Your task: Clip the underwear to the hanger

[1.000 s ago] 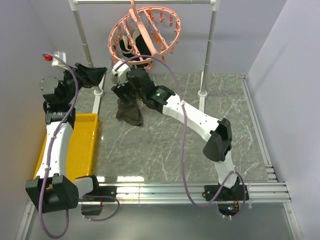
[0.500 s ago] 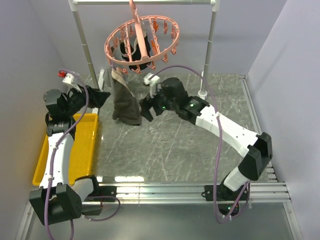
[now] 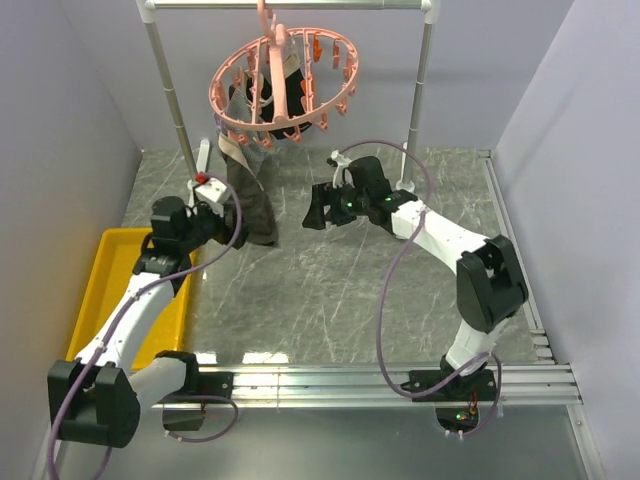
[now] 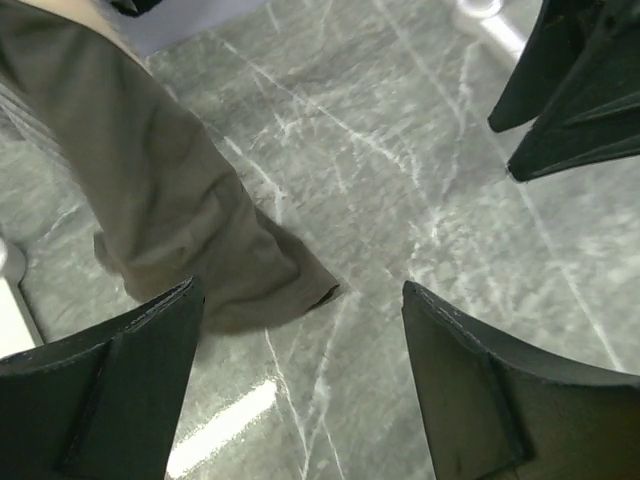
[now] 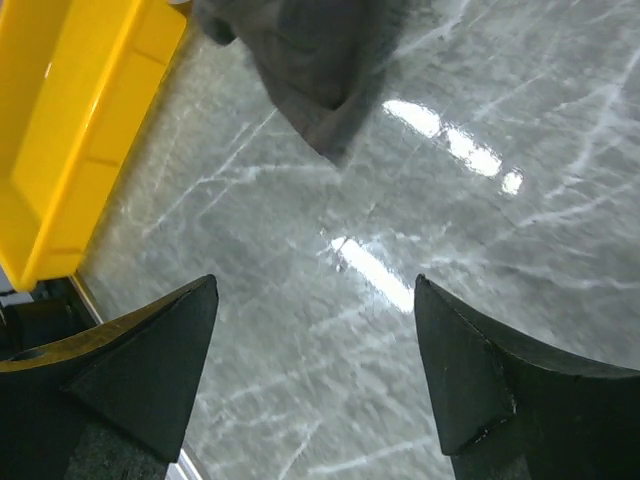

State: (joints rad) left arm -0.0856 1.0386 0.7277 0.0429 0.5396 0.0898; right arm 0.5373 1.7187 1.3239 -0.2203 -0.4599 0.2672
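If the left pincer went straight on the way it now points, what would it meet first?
Probably the lower edge of the underwear, hanging just ahead; past that, the table. Depth is unclear.

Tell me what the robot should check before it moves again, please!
1. Underwear hangs from the hanger: ok.
2. Clipped firmly at the waistband: cannot tell, too small to see.
3. Hanger hooked on the white rail: ok.
4. Hanger ring level: not ok, it tilts.
5. Left jaws open, holding nothing, underwear just ahead of them: ok.
6. Right jaws open, holding nothing: ok.
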